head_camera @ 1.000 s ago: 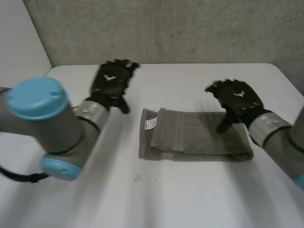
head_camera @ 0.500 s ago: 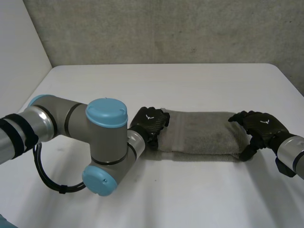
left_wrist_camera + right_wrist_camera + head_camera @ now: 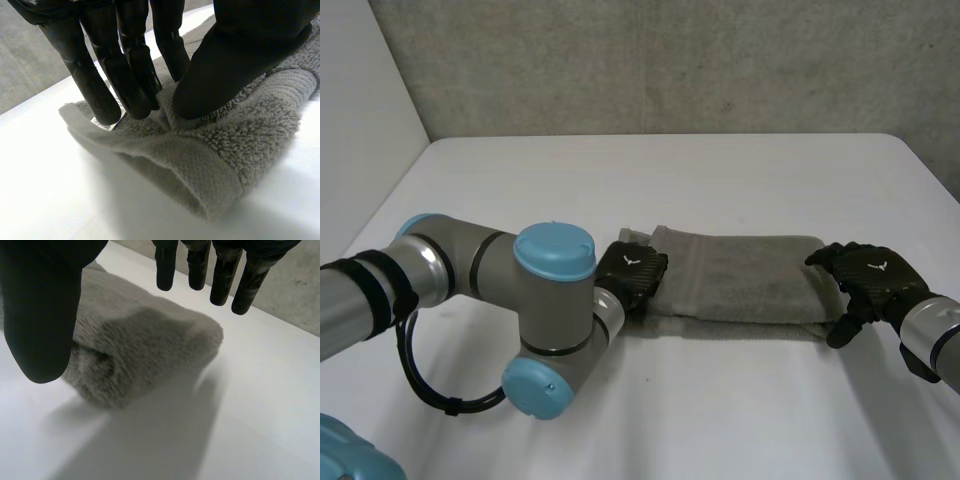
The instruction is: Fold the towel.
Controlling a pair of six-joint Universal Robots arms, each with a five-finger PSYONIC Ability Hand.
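Towel (image 3: pixel 740 285) lies folded as a long strip across the tabletop (image 3: pixel 720 180). Our left hand (image 3: pixel 632 272) pinches its left end between thumb and fingers (image 3: pixel 127 75). Our right hand (image 3: pixel 870 272) hovers spread over the right end. We should catch both layers evenly before lifting.

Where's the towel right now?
In the head view, the folded grey towel lies mid-table on the white table, between the hands. The left hand is on its left end and the right hand is at its right end.
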